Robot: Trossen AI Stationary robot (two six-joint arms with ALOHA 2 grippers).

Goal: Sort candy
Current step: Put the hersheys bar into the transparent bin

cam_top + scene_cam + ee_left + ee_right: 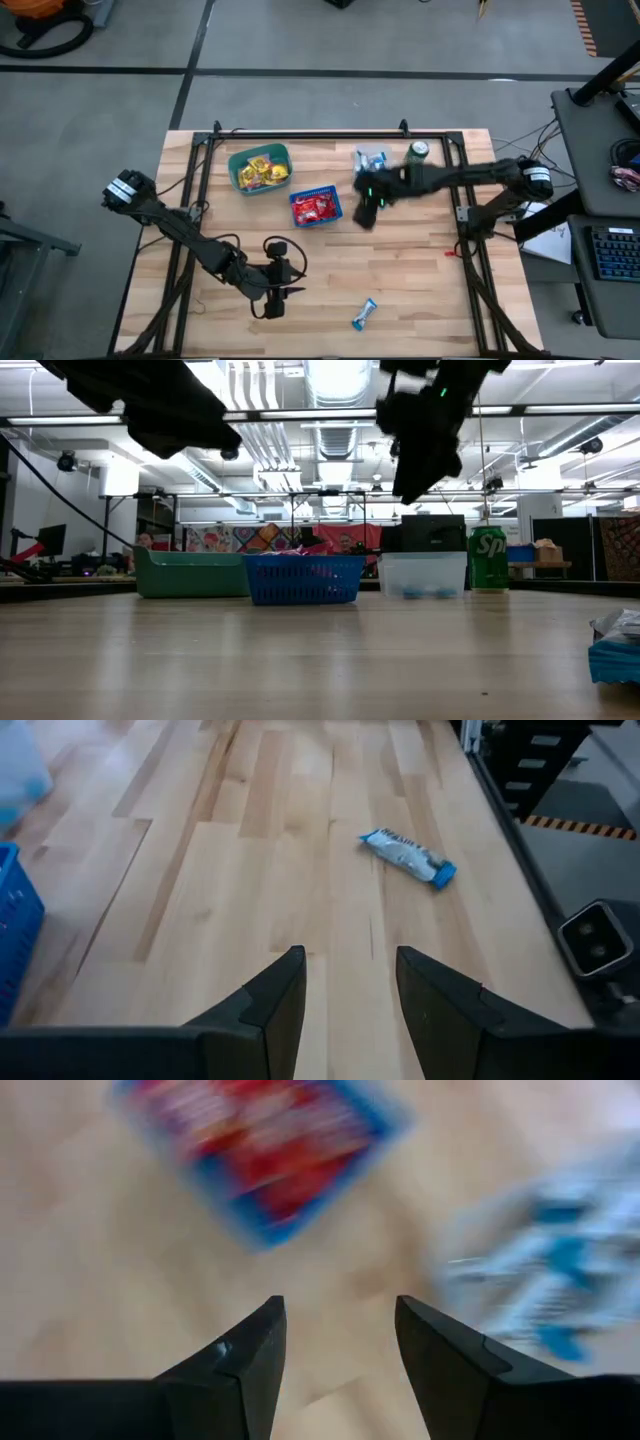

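One blue-and-white candy bar (364, 314) (408, 856) lies flat on the wood table near its front edge; it also shows in the low view as a candy bar (618, 650). My left gripper (278, 298) (350, 965) hovers open to the left of it, with nothing between the fingers. My right gripper (362, 212) (340, 1315) is open and holds nothing. It hangs above the table between the blue basket of red candy (316, 208) (265, 1150) and the clear tub of blue-and-white candy (372, 160) (560, 1260).
A green basket of yellow candy (258, 168) (190, 573) stands at the back left. A green drink can (418, 152) (488, 558) stands beside the clear tub (423, 575). A black frame (300, 133) edges the table.
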